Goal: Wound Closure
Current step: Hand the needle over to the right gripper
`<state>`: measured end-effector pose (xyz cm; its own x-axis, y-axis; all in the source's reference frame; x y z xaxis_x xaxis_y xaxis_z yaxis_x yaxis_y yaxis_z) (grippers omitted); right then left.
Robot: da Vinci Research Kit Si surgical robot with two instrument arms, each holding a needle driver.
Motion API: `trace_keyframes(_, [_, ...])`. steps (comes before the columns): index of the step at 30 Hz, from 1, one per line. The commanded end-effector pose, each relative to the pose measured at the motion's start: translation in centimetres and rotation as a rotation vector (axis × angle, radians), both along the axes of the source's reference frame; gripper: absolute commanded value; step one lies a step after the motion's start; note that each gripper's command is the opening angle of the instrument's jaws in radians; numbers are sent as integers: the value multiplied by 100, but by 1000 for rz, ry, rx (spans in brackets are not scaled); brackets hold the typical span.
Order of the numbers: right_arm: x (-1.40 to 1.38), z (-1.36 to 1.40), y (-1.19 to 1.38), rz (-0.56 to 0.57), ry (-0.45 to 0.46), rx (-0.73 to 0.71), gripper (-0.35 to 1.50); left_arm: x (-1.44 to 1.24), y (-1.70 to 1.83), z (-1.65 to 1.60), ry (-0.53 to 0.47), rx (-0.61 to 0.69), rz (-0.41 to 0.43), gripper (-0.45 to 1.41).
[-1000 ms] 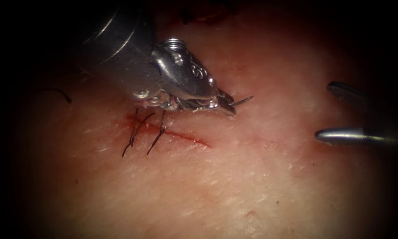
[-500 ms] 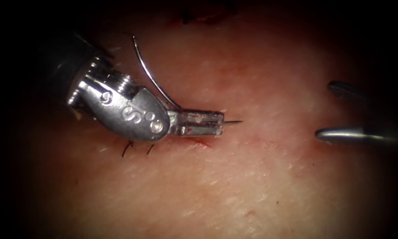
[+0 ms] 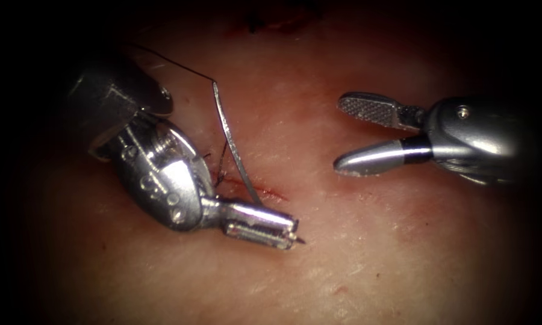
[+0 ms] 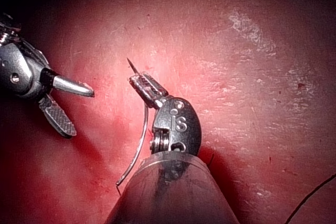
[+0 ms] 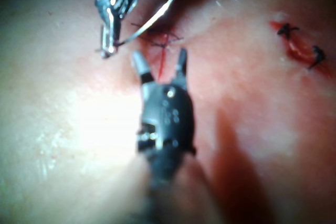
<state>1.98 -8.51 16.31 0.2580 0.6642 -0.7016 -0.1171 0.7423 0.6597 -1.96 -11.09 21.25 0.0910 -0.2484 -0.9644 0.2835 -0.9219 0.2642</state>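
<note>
Needle (image 3: 232,147) sits clamped in the left tool (image 3: 265,227), whose jaws are pressed together on it close to the point, so that only a short sharp tip pokes out past them while the long curved body arcs up and back over the tool's wrist. It is free of the tissue (image 3: 343,265); the tip hovers just below the right end of the cut (image 3: 265,191), where red fluid marks the line. Thread (image 3: 168,60) runs from the needle's blunt end off toward the dark upper left, and dark stitches (image 3: 220,174) cross the cut's left part beside the wrist. The right tool (image 3: 346,135) hangs to the right of the cut with its jaws spread wide, holding nothing. A grip this near the point leaves little needle to work with, so a good hold, as I judge it, would sit further back along the curve. The left wrist view shows the same tip (image 4: 131,65) standing clear of the jaws.
</note>
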Motion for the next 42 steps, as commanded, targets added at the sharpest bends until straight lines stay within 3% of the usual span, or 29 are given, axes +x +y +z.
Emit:
trace_keyframes(1, [18,4,-8,-13,20,22,108,-11,-16,-2,-14,4,13,-45])
trace_keyframes(7, [35,18,4,-42,123,175,103,-23,-22,4,-45,-11,57,-45])
trace_keyframes(13, [42,25,-7,-87,160,280,98,-27,-24,7,-34,-19,67,-45])
trace_keyframes(22, [53,49,-20,-58,127,391,93,-30,-24,7,-31,-56,63,-45])
trace_keyframes(31, [55,48,-16,-28,97,524,86,-36,-25,6,-10,-89,78,-45])
trace_keyframes(38, [57,54,-21,-45,65,547,83,-37,-25,6,-8,-96,77,-45])
trace_keyframes(41, [57,53,-24,-60,69,556,71,-38,-24,6,-7,-102,78,-45])
trace_keyframes(42, [58,52,-25,-65,70,557,57,-39,-24,6,-4,-108,81,-45])
